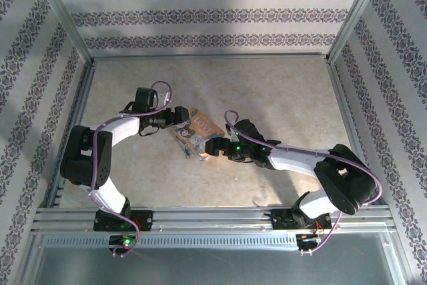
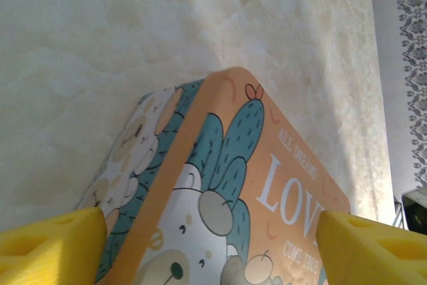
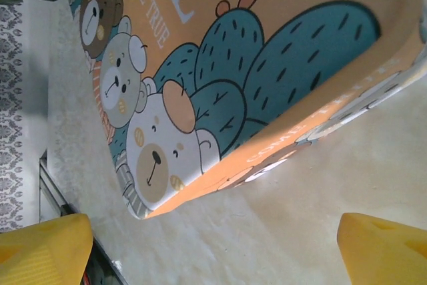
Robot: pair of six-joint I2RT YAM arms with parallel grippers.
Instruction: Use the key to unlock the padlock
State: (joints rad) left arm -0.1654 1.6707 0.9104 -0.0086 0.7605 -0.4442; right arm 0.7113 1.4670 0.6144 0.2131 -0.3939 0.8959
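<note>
An orange-and-teal cartoon box (image 1: pixel 197 134) lettered "LOVE" lies mid-table between my two arms. My left gripper (image 1: pixel 179 119) is at its far-left end. In the left wrist view the yellow fingers (image 2: pixel 47 245) stand wide apart on either side of the box (image 2: pixel 220 185); I cannot tell if they touch it. My right gripper (image 1: pixel 215 149) is at the box's near-right end, open. Its fingers (image 3: pixel 387 248) hover over bare table just short of the box's corner (image 3: pixel 253 65). The padlock and the key are hidden.
The beige table (image 1: pixel 280 91) is ringed by a metal frame (image 1: pixel 213 217) and patterned walls. Purple cables (image 1: pixel 233 125) run along both arms. Open table lies behind the box and to the right.
</note>
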